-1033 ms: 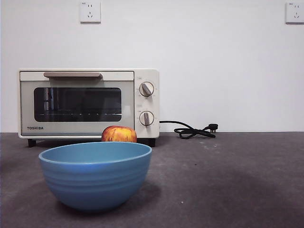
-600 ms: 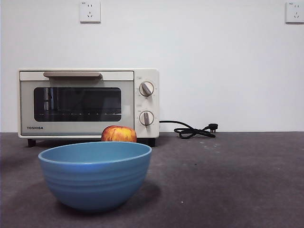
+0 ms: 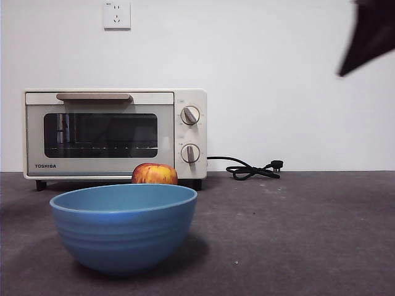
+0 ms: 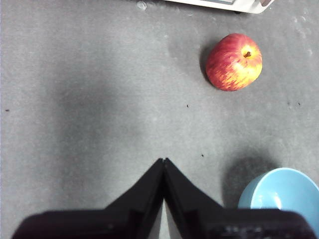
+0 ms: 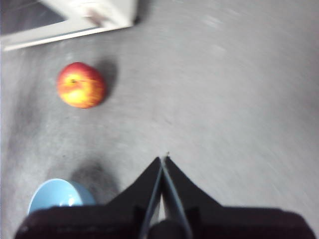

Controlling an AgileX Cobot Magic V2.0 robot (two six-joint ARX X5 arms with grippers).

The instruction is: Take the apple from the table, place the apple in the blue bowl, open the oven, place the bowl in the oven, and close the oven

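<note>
On table [image 3: 296, 234]: apple [image 3: 154, 174] behind blue bowl [image 3: 123, 227]; oven [image 3: 115, 134] closed.

Left end effector [image 4: 164, 162] hangs pinched together over bare desk [image 4: 89, 99]; the apple [image 4: 234, 61] sits apart, the blue bowl [image 4: 282, 194] just peeking in.

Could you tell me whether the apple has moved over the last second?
No. The apple sits at the same spot before the oven.
</note>
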